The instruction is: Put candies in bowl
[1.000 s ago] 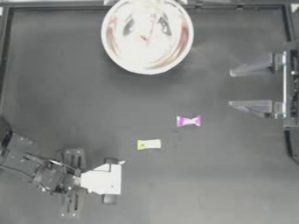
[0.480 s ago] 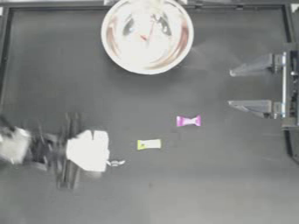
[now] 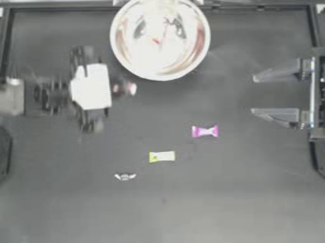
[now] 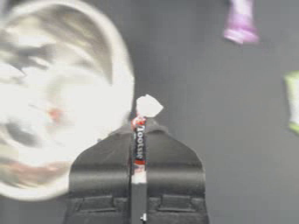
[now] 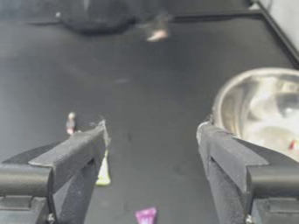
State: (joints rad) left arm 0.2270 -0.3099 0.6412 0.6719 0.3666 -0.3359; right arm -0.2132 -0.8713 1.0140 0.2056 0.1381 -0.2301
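The bowl (image 3: 158,66), shiny metal, stands at the table's far middle with a red candy (image 3: 157,42) inside it. My left gripper (image 3: 122,88) is just left of the bowl's rim, blurred by motion, and shut on a dark brown candy (image 4: 149,106) whose wrapper sticks out past the jaws. On the table lie a purple candy (image 3: 204,131), a yellow-green candy (image 3: 162,156) and another dark candy (image 3: 125,176). My right gripper (image 3: 257,95) is parked open at the right edge, holding nothing.
A raised black frame runs around the table. The right wrist view shows the bowl (image 5: 262,109) beside its jaws, with the purple candy (image 5: 146,215) and the yellow-green candy (image 5: 103,173) on the table nearer to it.
My left arm has swung from the near left corner up to the bowl's left side, carrying a dark brown candy. The right arm has not moved.
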